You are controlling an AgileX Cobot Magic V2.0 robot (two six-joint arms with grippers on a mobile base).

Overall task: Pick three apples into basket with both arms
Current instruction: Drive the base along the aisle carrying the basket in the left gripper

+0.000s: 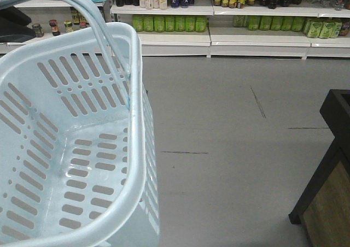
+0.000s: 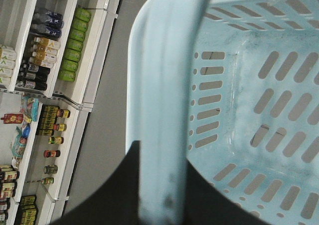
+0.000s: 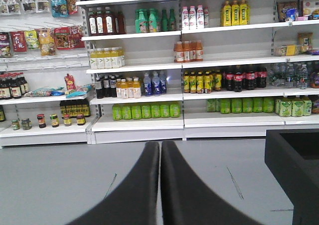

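Pale blue-white plastic forms the slotted rectangular shopping basket (image 1: pixel 136 148), which hangs from the left gripper (image 2: pixel 163 160). Its black fingers (image 2: pixel 124 185) stand on either side of the rounded hoop handle (image 2: pixel 164 85) and press against it, so we read them as clamped on the handle. The basket body lies just beyond and beneath those fingertips. Its slotted floor is bare, with no fruit in it.

We judge the basket light and somewhat flexible. The handle bar is smooth, so it may swivel or slip in the grip once weight is added. The hold belongs at mid-span of the hoop, so the body hangs level; we cannot tell whether the fingers sit there.

The right gripper (image 3: pixel 160 145) shows two black fingers (image 3: pixel 134 185) pressed together along their length, with nothing between them. Ahead of these fingertips lie grey floor and white shop shelves (image 3: pixel 139 123) stocked with bottles. A black box-shaped stand (image 3: pixel 294 160) lies off to their right.

The three dark maroon-red apples appear in no view, so we cannot state their place relative to either pair of fingers. We expect them to be firm, smooth-skinned, fairly heavy, and prone to roll and bruise. We recommend closing the fingers across the widest girth with modest force and releasing low over the basket floor.
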